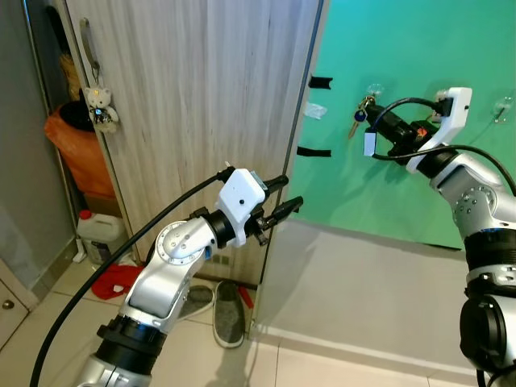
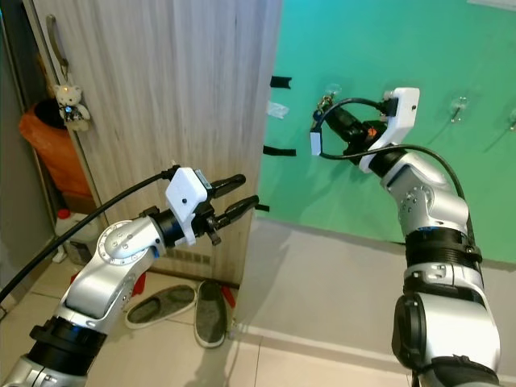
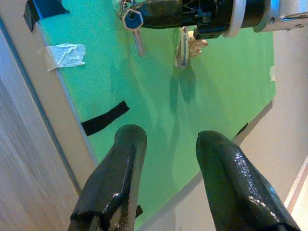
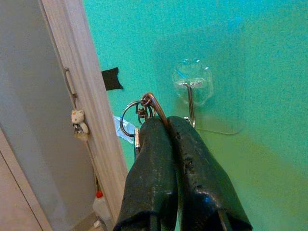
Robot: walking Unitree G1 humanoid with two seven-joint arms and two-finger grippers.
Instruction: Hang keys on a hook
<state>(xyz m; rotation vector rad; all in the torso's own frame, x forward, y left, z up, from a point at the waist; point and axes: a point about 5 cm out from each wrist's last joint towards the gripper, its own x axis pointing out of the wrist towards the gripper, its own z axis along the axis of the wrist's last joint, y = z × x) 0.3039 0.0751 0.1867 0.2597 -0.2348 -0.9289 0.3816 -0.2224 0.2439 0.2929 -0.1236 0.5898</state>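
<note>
My left gripper hung idle in front of the wooden door, its fingers spread apart and holding nothing. Off to its right, my right gripper was raised against the green wall, its fingers pinched tight on the keys. The ring and its loop stuck out past my fingertips, just beside the clear hook and not yet over it, while a blue-headed key dangled below. I judged the bunch light but loose and slippery, apt to swing, so the stiff metal ring was the place to hold it.
</note>
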